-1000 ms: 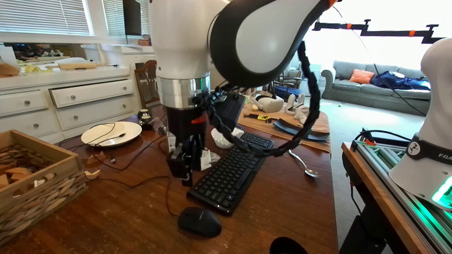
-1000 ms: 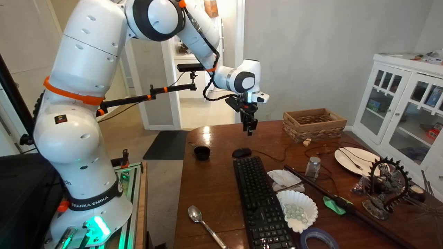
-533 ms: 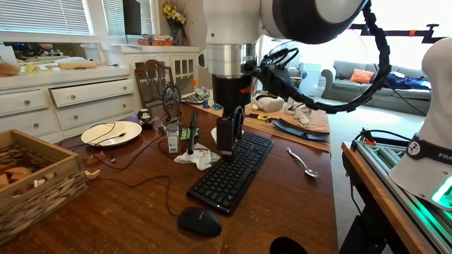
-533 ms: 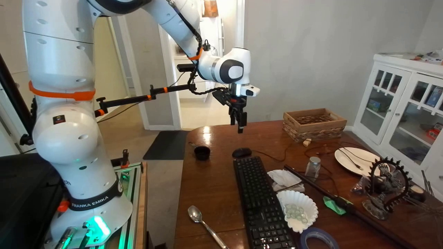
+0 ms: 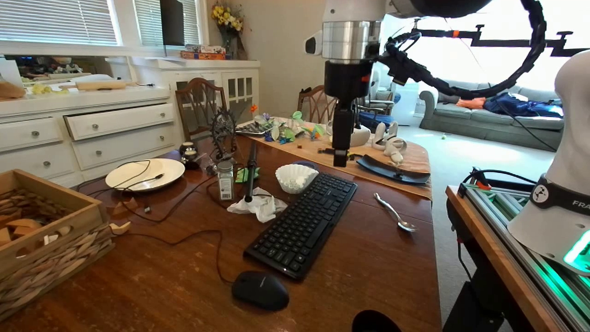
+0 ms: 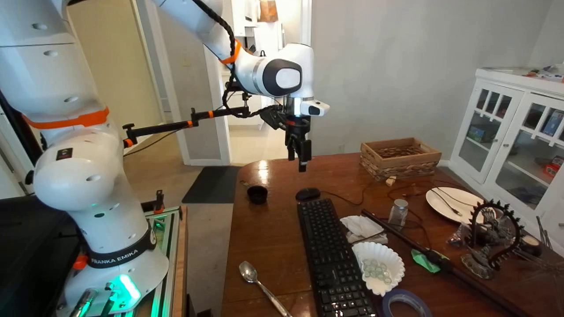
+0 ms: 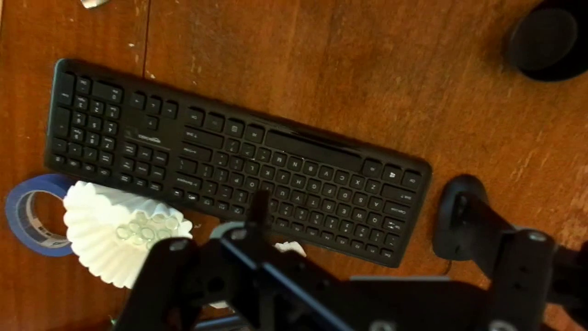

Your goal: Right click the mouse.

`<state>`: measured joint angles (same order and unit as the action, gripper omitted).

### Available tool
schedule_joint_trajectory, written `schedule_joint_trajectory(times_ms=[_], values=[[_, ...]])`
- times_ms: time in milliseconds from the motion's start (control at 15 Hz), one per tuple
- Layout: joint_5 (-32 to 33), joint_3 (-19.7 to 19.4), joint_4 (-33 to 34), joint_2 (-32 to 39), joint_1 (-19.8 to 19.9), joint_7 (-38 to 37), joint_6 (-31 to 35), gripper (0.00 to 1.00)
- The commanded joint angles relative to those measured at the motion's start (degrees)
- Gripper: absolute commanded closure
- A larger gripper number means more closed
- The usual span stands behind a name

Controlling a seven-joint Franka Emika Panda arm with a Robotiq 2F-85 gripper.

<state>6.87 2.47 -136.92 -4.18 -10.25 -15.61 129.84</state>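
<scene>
In an exterior view, the hand (image 5: 340, 159) points straight down above the tabletop (image 5: 161, 276). Its fingers (image 5: 341, 133) overlap from this angle, so the gap between them is hard to judge. The mouse (image 5: 260, 290) lies below the hand and to its left, much nearer the camera. The keyboard (image 5: 304, 226) stretches below; the white fluted bowl (image 5: 295, 183) sits to the hand's lower left, the spoon (image 5: 394, 213) to its lower right.

In an exterior view, the hand (image 6: 297, 164) hangs over the tabletop with its two fingers apart. The mouse shows below the hand and slightly right, just beside the end of the keyboard. A black cup (image 6: 257, 199) sits to the hand's lower left, the wooden basket (image 6: 405, 169) to its right.

In the wrist view, the fingers are spread wide, gripping nothing. The keyboard lies beneath the hand, part of it showing between the fingers. The mouse is partly covered by the finger on the right side of this view. Left of the hand lies blue tape (image 7: 17, 216).
</scene>
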Motion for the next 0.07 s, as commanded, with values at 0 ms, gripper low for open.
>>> schedule_joint_trajectory(times_ms=[0], values=[[-0.07, 1.66, -0.42, -0.54, 2.03, 0.49, -0.1, 0.0]])
